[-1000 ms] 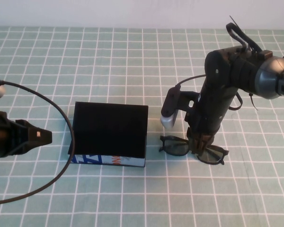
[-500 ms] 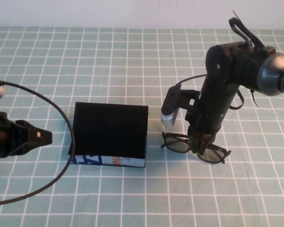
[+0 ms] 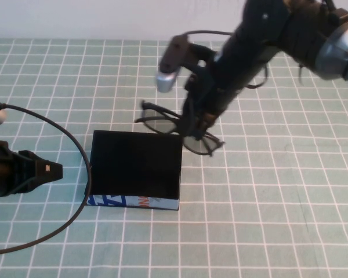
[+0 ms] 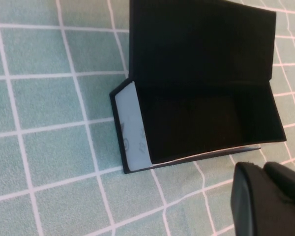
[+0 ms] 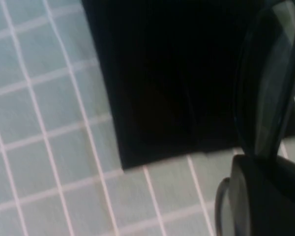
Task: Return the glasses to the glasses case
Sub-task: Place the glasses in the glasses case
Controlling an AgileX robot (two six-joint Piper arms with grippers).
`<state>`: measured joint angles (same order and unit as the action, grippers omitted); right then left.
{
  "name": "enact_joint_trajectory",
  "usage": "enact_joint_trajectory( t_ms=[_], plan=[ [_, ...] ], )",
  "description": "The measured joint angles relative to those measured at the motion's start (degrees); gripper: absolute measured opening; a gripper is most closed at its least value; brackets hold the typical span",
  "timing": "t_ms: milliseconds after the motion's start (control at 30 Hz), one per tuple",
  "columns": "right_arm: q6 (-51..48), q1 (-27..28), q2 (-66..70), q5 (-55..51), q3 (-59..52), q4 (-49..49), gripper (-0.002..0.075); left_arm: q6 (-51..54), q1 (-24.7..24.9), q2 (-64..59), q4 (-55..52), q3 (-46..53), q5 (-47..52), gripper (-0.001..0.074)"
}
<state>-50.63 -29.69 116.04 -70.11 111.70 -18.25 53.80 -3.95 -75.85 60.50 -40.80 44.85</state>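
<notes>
The glasses (image 3: 177, 126), black-framed with tinted lenses, hang in the air from my right gripper (image 3: 198, 123), which is shut on their middle. They hover over the far right corner of the glasses case (image 3: 134, 167), a black box lying open with its lid back and a light printed front side (image 3: 133, 200). In the right wrist view a lens (image 5: 270, 73) shows above the dark case (image 5: 162, 83). My left gripper (image 3: 53, 170) sits left of the case, low over the table, shut and empty. The left wrist view shows the case's open black interior (image 4: 201, 118).
The table is covered by a green cloth with a white grid (image 3: 267, 220). A black cable (image 3: 75, 145) arcs from the left arm close to the case's left side. The right arm (image 3: 267, 35) reaches in from the far right.
My right gripper has lifted the glasses off the cloth and carried them left and farther away, to above the case's far right corner. The left arm has not moved.
</notes>
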Motion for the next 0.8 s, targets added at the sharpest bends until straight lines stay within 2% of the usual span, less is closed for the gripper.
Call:
enact_joint_trajectory(
  t_ms=[300,800],
  plan=[
    [-1.5,-7.7,6.9,-0.4,7.8,-0.8,0.0005,0.0,0.0,0.0,0.0,0.0,-0.4,0.0002],
    [-4.1,-10.0,13.5,-0.4,8.5,0.2,0.0005,0.0,0.0,0.0,0.0,0.0,-0.4,0.0002]
  ],
)
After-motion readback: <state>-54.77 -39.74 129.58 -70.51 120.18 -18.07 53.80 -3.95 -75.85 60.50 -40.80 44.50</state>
